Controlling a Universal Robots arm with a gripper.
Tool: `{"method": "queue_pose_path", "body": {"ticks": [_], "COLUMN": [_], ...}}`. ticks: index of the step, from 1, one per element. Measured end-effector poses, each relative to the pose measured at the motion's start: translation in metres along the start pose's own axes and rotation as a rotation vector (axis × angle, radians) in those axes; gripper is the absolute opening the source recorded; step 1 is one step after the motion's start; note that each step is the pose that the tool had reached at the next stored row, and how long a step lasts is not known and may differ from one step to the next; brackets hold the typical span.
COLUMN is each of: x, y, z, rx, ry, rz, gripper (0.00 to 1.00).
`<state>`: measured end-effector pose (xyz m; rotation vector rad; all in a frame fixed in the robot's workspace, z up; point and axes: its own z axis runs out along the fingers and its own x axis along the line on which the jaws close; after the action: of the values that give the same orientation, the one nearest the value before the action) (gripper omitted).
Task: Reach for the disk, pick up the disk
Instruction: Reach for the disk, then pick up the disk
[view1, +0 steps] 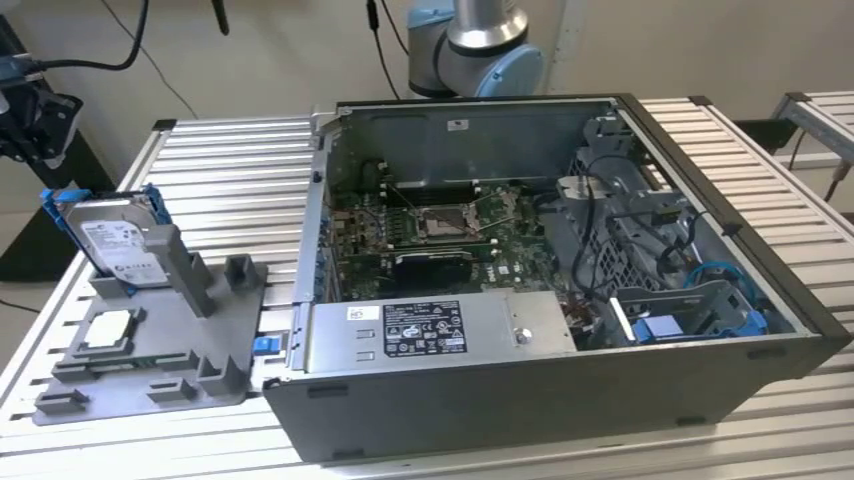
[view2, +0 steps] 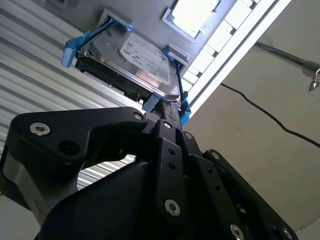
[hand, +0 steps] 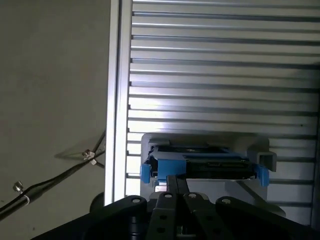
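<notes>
Pincer (view2: 169, 111) by blue-framed silver-grey disk (view2: 145, 60)

The disk (view1: 118, 243) at the exterior view's left is silver-grey with a white label, edged by a bright blue frame. Its stand (view1: 200, 350) is mid-grey, and the small chip (view1: 111, 328) on it is silver-white. The table (view1: 227, 190) is pale silver, striped by ribbed slats. The computer case (view1: 534, 410) is dark grey; inside sit a green circuit board (view1: 441, 225) and a grey metal box (view1: 534, 325) with a black-and-white sticker (view1: 422, 328). The gripper (view2: 169, 112) in the second wrist view is black with silver screws.
</notes>
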<state>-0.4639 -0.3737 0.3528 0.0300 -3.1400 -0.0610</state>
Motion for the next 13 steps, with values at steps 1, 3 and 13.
{"method": "queue_pose_path", "body": {"ticks": [1,3,13], "x": [0.0,0.0,0.0001], "y": [0.0,0.0,0.0], "z": [0.0,0.0,0.0001], "rx": [0.0,0.0,0.0], "ry": [0.0,0.0002,0.0046], "rz": [0.0,-0.005,-0.121], "gripper": [0.0,0.0,0.0]}}
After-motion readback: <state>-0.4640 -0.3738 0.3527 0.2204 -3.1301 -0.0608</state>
